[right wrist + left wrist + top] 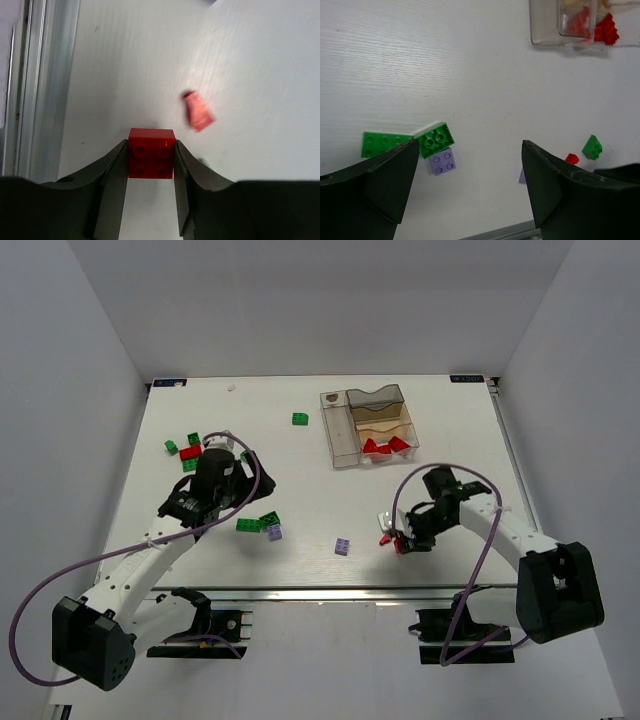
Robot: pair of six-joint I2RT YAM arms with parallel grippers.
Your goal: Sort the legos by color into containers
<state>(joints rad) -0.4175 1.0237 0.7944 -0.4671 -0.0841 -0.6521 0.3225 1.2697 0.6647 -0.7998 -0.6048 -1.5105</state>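
My right gripper (405, 540) is shut on a red four-stud brick (151, 156) and holds it just above the table near the front edge; its jaws press both sides. A blurred red piece (198, 111) lies beyond it. My left gripper (470, 145) is open and empty, above the table. Just off its left finger lie two green bricks (435, 139) and a lilac brick (442, 161); they also show in the top view (258, 523). The clear containers (340, 440) stand at the back centre-right, with red bricks (385, 446) in one short compartment.
More green bricks and a red one (190, 453) lie at the far left behind my left arm. A single green brick (300, 419) lies left of the containers. A lilac brick (342, 546) lies near the front centre. A metal rail (35, 90) runs along the table's front edge.
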